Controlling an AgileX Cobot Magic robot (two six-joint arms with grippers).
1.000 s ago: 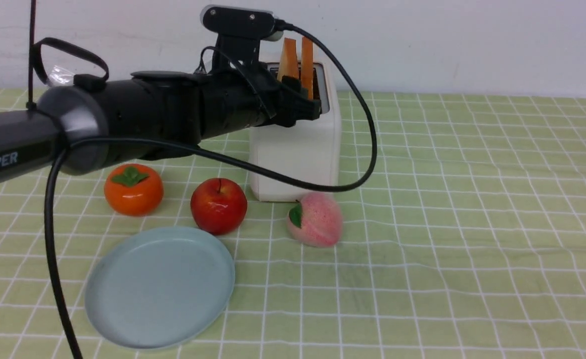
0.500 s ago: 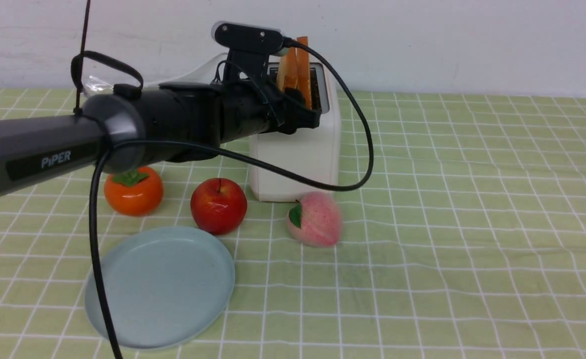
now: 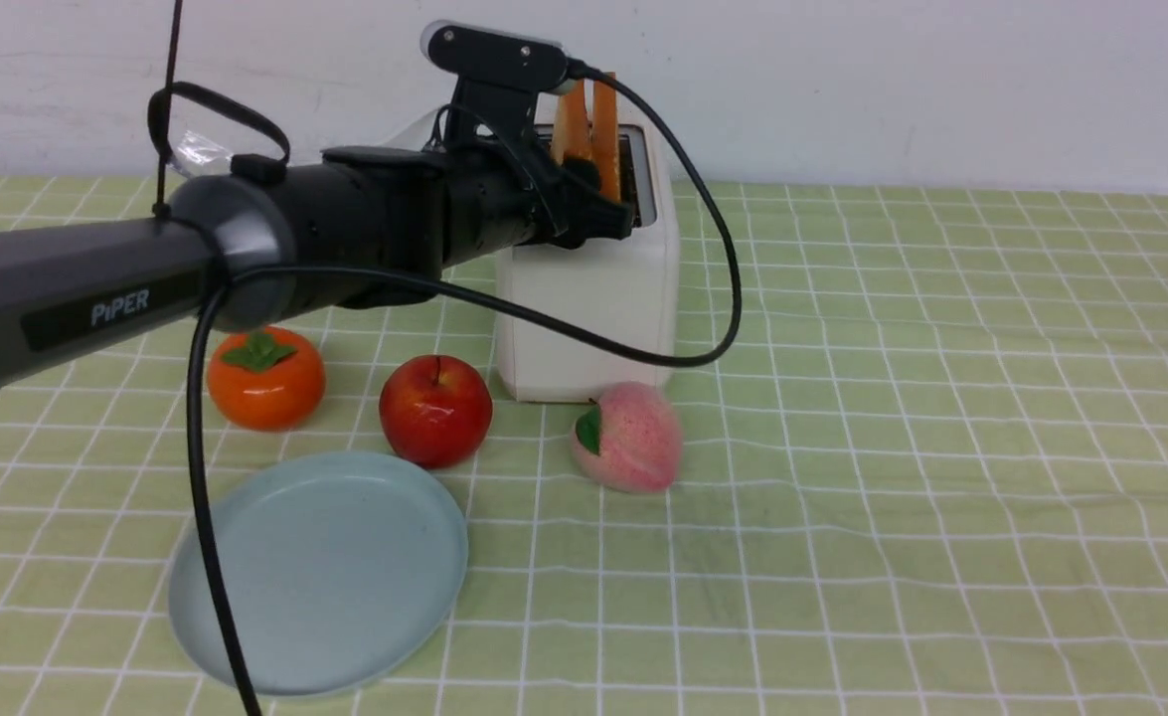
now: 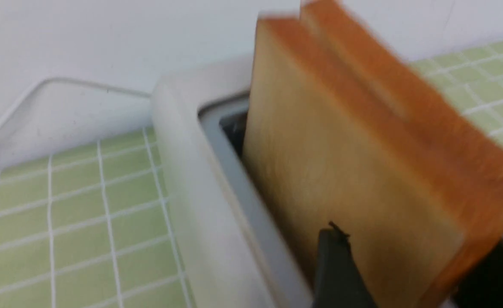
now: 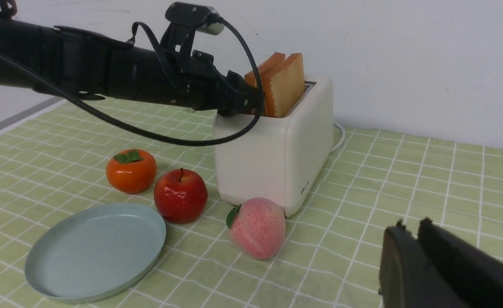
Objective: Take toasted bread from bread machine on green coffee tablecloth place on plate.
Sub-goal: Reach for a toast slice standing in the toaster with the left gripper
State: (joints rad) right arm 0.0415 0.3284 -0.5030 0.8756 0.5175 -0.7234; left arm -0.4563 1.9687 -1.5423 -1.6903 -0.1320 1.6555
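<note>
The white bread machine (image 3: 588, 298) stands at the back of the green coffee tablecloth (image 3: 941, 398). Two slices of toasted bread (image 3: 588, 129) stick up from its slots, pressed together. My left gripper (image 3: 608, 209) is at the toaster top and gripping both slices low down; in the left wrist view one dark finger (image 4: 332, 265) lies on the pale face of the near slice (image 4: 341, 149). The blue-grey plate (image 3: 315, 572) lies empty at the front left. My right gripper (image 5: 409, 224) is shut and empty, high over the cloth to the toaster's right, out of the front view.
An orange persimmon (image 3: 265, 378), a red apple (image 3: 435, 410) and a pink peach (image 3: 628, 438) lie between the toaster and the plate. My left arm's black cable (image 3: 703, 328) hangs in front of the toaster. A white wall stands just behind.
The two slices are still held together by my left gripper. The left arm has swung further in and slightly down.
</note>
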